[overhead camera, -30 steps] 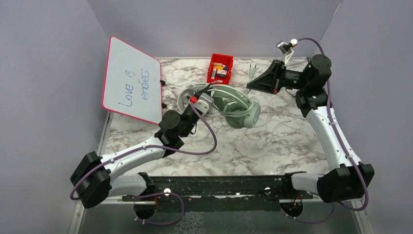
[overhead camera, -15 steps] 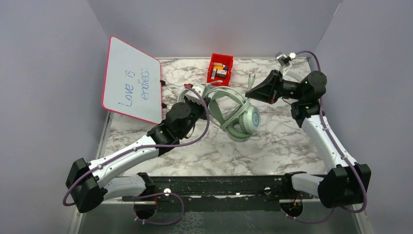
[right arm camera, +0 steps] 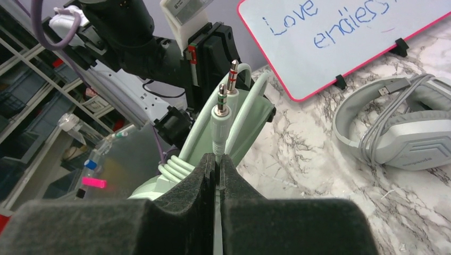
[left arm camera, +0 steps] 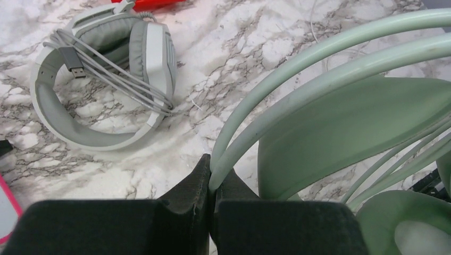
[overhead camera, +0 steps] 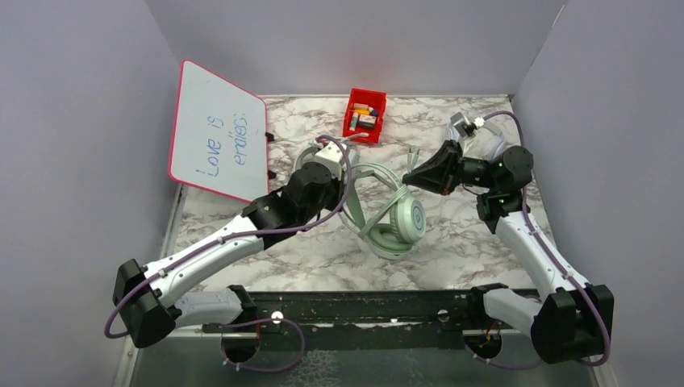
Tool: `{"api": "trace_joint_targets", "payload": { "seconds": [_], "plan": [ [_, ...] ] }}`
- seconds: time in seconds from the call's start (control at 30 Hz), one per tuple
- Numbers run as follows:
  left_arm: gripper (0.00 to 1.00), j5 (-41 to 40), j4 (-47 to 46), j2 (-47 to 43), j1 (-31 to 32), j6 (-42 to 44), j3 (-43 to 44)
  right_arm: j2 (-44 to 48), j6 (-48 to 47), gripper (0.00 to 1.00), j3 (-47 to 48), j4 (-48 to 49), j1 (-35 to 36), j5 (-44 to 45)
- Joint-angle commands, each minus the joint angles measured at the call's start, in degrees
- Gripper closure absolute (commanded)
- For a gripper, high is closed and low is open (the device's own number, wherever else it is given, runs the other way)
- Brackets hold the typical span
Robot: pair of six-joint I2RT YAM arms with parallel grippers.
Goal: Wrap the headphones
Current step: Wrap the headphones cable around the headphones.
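Nearest me, the mint-green headphones [overhead camera: 407, 219] hung low over the middle of the table [overhead camera: 452, 258], 1 ear cup facing up. I could not tell whether the lower cup touched the marble. Their long axis ran from that near-right cup up to the far left, where the arch of the headband met the left gripper [left arm camera: 213, 172]. Its fingers were clamped shut on the 2 thin rails of the band, right at the fingertips.

Just beyond, the right gripper [right arm camera: 218, 159] came in from the right. Its fingers pinched the cable [right arm camera: 218, 127] just below the 2 jack plugs, which pointed upwards. Several turns of cable already lay around the band.

I judged the main risks as follows:
- That pinch was on a thin, smooth lead, so any pull while winding could draw it out and let the turns spring loose.
- The left hold sat so near the tips that the weight of the cups could twist the rails free.
- The plugs stood near the left wrist and could snag on it.

Farther left, the grey-white headphones [left arm camera: 154, 58] lay flat, their lead already wound around them. Beyond stood the whiteboard [overhead camera: 218, 133] and the red bin [overhead camera: 348, 121].
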State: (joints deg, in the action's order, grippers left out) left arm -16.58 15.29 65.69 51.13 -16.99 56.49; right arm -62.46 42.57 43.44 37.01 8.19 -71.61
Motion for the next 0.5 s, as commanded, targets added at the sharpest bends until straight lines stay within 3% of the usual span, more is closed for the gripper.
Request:
{"api": "trace_joint_targets", "payload": {
  "seconds": [0.0,0.17,0.23,0.3,0.47],
  "plan": [
    [1.0,2.37,10.39,1.37,-0.41,0.36,2.55,0.37,1.3,0.91,-0.92,8.48,0.49,2.45],
    [1.0,3.73,11.87,2.41,-0.4,1.86,3.98,-0.97,7.36,0.84,-3.08,16.15,0.72,3.31],
    [1.0,4.02,11.96,2.38,-0.34,1.67,4.0,-1.51,9.6,0.87,-3.22,17.32,0.7,3.92],
    [1.0,4.1,11.96,2.2,-0.39,1.45,4.07,-1.9,11.1,0.98,-3.19,18.85,0.97,4.11],
    [1.0,1.69,12.28,2.21,-0.42,0.75,3.94,0.02,5.98,1.0,-1.75,9.57,1.22,5.8]
  ]
}}
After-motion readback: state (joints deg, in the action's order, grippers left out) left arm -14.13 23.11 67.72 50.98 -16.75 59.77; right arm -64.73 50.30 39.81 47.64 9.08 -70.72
